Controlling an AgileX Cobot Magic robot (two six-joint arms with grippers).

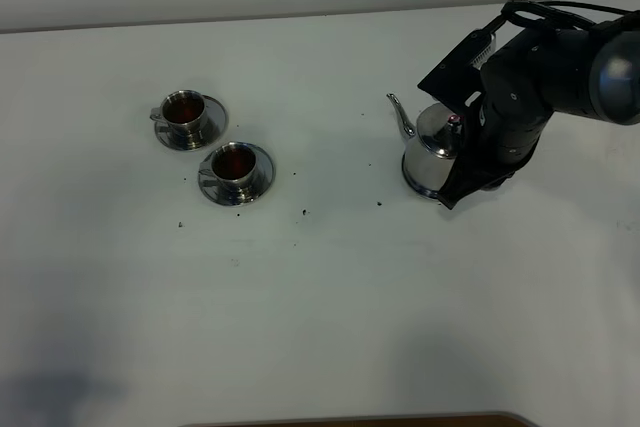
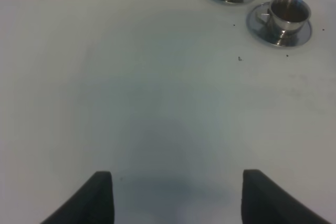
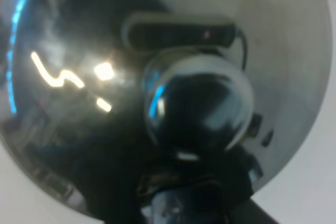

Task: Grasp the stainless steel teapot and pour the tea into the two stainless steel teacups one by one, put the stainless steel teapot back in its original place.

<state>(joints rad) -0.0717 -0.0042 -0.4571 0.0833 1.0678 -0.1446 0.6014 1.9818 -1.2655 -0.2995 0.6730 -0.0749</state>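
The stainless steel teapot [image 1: 430, 152] stands upright on the white table [image 1: 330, 307], well to the right of the two stainless steel teacups [image 1: 185, 115] [image 1: 234, 164] — both on saucers and holding dark tea [image 1: 234, 160] — with its spout pointing toward them. The right gripper [image 1: 470, 147] is at the teapot's far side from the cups, jaws pinched together on its handle. The left gripper [image 2: 176, 195] hangs over bare table near the cups, its fingers [image 2: 97, 198] spread apart and holding nothing.

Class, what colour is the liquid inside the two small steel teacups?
Dark reddish-brown liquid, clearest in the exterior high view.
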